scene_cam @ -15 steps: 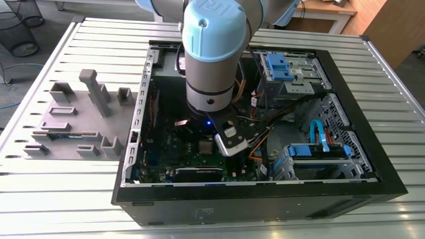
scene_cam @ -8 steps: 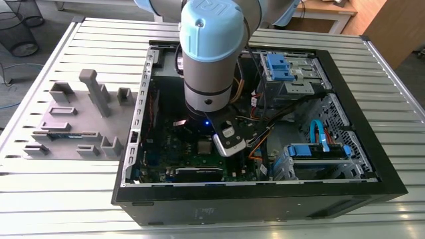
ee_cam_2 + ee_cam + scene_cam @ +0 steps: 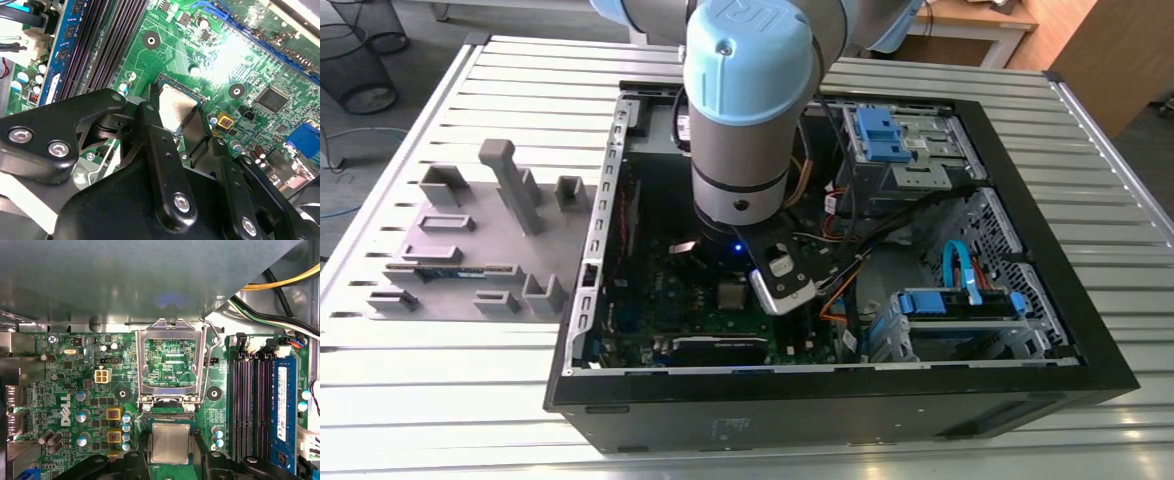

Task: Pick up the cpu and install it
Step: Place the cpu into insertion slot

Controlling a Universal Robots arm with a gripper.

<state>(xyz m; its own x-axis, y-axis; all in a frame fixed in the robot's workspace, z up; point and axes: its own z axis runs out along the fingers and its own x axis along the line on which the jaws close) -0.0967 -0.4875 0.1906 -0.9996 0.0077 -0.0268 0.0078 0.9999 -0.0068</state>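
The cpu [image 3: 170, 442] is a small silver square, held low over the motherboard's socket [image 3: 170, 417] in both wrist views. My gripper [image 3: 170, 446] is shut on it, with one black finger [image 3: 143, 452] against each of two opposite edges. In the second wrist view the cpu [image 3: 176, 107] sits between the fingers [image 3: 150, 122] inside the socket's frame; I cannot tell whether it rests fully in it. The socket's metal load plate [image 3: 170, 335] stands flipped open beside it. In the exterior view my arm [image 3: 740, 150] reaches straight down into the open computer case [image 3: 1014, 200].
Memory slots [image 3: 250, 405] with a blue stick [image 3: 282, 410] run alongside the socket. Cable bundles [image 3: 280, 285] hang nearby. Drive bays [image 3: 901, 140] and a blue-latched cage [image 3: 961, 305] fill the case's right in the exterior view. A grey fixture tray [image 3: 467, 240] lies on the slatted table.
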